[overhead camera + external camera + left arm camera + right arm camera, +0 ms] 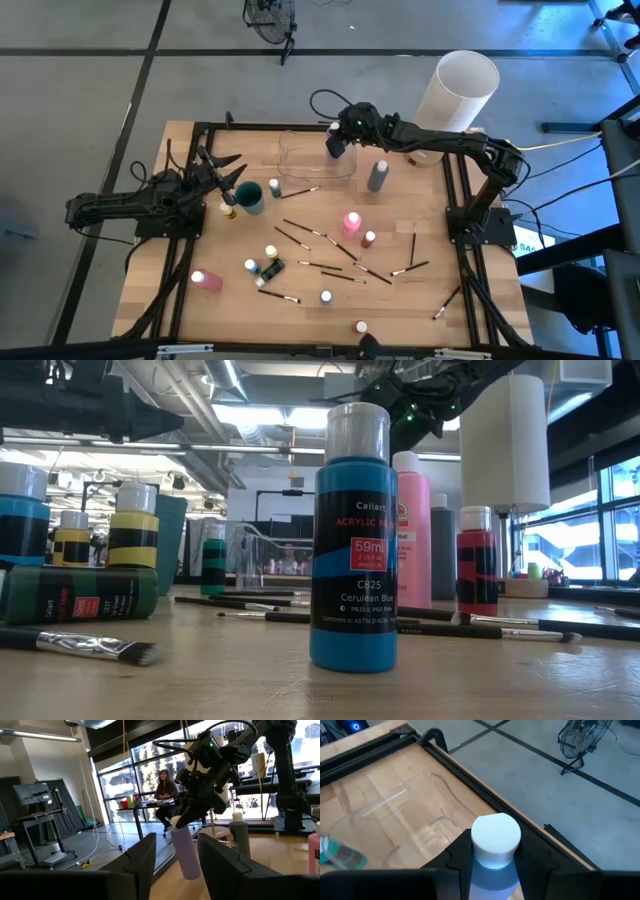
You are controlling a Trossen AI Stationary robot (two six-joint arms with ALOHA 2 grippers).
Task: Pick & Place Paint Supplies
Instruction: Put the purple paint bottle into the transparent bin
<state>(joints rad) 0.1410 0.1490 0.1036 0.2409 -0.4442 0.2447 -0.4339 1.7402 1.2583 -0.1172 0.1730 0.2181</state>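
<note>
So the right gripper has its fingers clamped on a purple bottle, clear bin just below them looks empty. Left gripper sits with fingers apart, nothing between them.

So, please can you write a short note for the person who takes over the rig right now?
Right gripper: shut on the purple bottle, held in the air above the clear tray.
Left gripper: open, holding nothing, waiting at the table's left side.
Done: nothing is in the tray yet.
Left: set the purple bottle down, then the grey bottle, the pink bottles, the small bottles and the paintbrushes scattered over the table.
</note>
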